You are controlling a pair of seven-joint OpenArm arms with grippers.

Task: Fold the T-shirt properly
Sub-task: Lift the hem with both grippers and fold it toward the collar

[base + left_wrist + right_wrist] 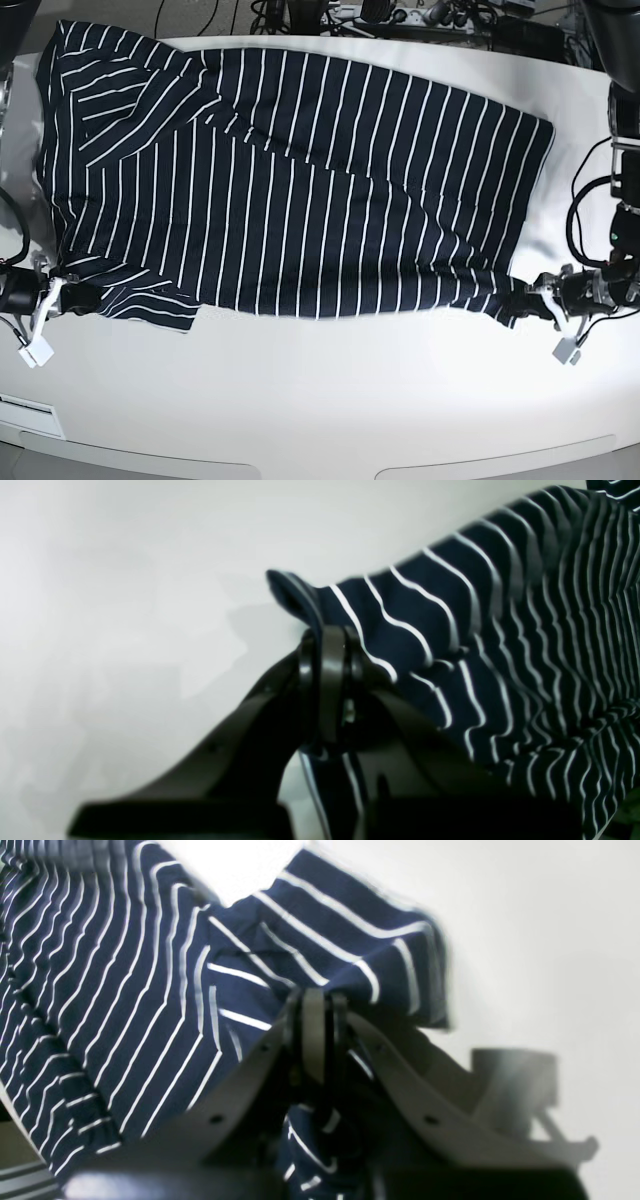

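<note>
The T-shirt point(300, 180), dark navy with thin white stripes, lies spread across the white table point(330, 400), stretched left to right. In the base view my left gripper point(527, 301) is at the right, shut on the shirt's near right corner. My right gripper point(68, 298) is at the left, shut on the shirt's near left corner by the sleeve. In the left wrist view the left gripper point(327, 645) pinches a fold of the shirt point(500, 655). In the right wrist view the right gripper point(317, 1007) pinches bunched shirt fabric point(125, 990).
Cables and equipment point(400, 15) lie along the table's far edge. The left arm's cables point(590, 200) hang at the right side. The table's curved front edge point(300, 465) runs along the bottom. A grey fixture point(515, 1090) shows beside the right gripper.
</note>
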